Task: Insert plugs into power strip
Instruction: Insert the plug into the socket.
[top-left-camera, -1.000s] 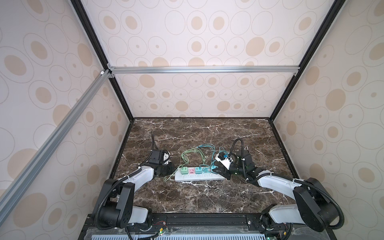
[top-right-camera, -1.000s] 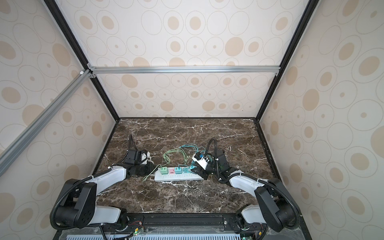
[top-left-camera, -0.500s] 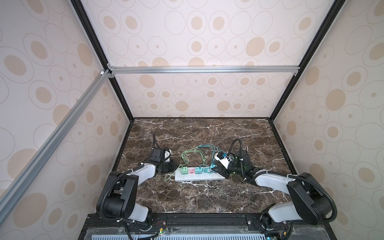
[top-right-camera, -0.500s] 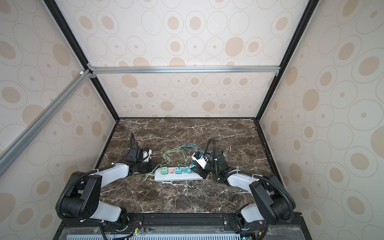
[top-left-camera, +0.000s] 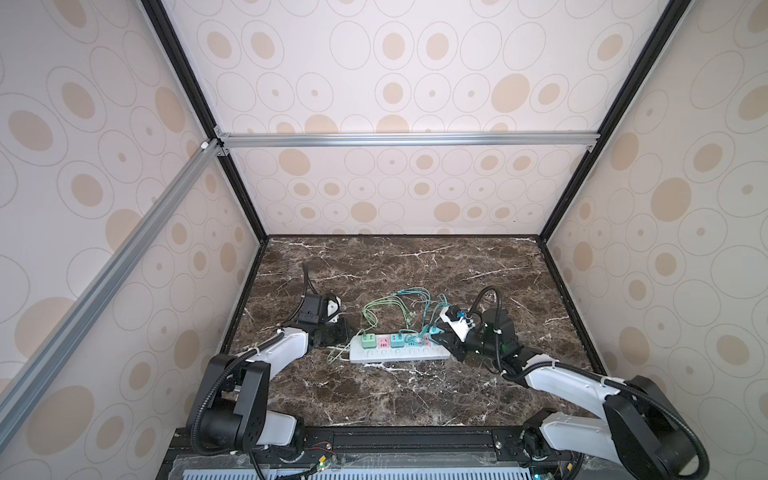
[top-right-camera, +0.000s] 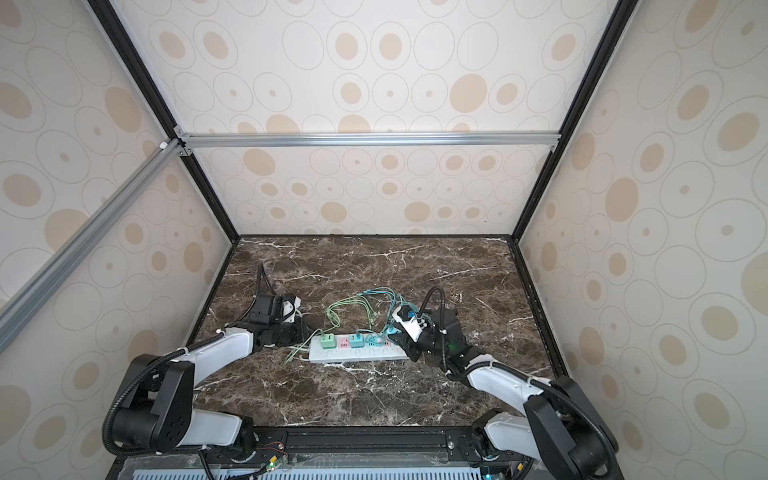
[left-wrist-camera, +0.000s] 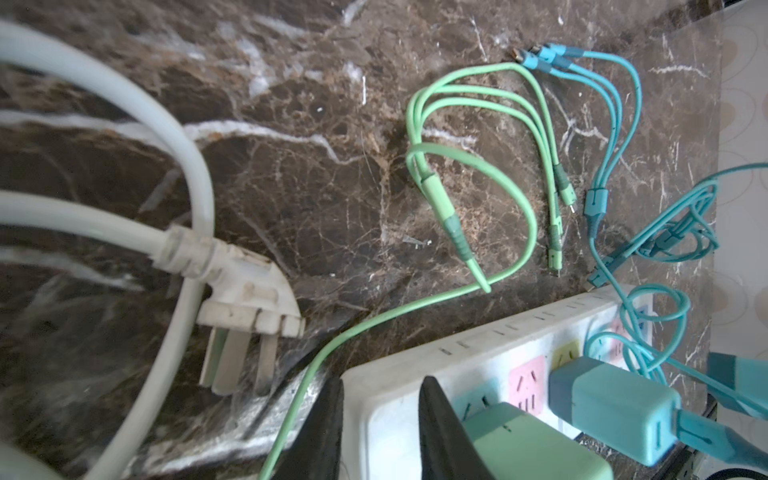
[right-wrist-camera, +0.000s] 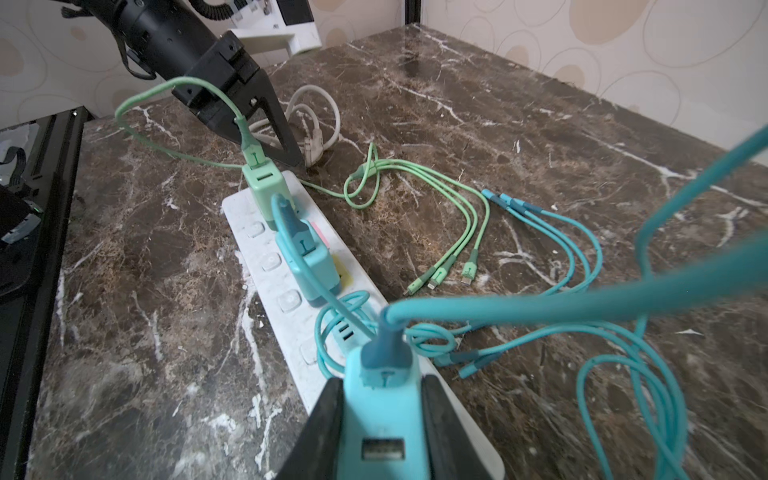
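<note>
My right gripper (right-wrist-camera: 382, 386) clamps the last teal-blue cube adapter (right-wrist-camera: 386, 415) over the long white power strip (right-wrist-camera: 286, 299); its tangled teal cable (right-wrist-camera: 540, 309) could tug it askew. My left gripper (left-wrist-camera: 380, 384) hovers just beside the strip's end; grip unclear.

- Booth was closed on three sides: back wall (top-left-camera: 415, 62), left wall (top-left-camera: 62, 124), right wall (top-left-camera: 706, 166), all seen in both top views.
- Wall covering was off-white, with thin grey rings and tan ovals (top-left-camera: 509, 93) of mixed size.
- Black corner posts (top-left-camera: 185, 83) ran up where the side walls met the back one.
- Aluminium crossbar (top-left-camera: 407, 139) spanned the back wall post to post. A second aluminium rail (top-left-camera: 104, 286) slanted along the left wall and joined it at the left post.
- Base was a marble slab (top-left-camera: 395, 266): dark brown, white veins, black edging (top-left-camera: 566, 299).
- Light was soft and even. In the right wrist view the polished slab showed a faint reflection (right-wrist-camera: 415, 66) of a corner post.
</note>
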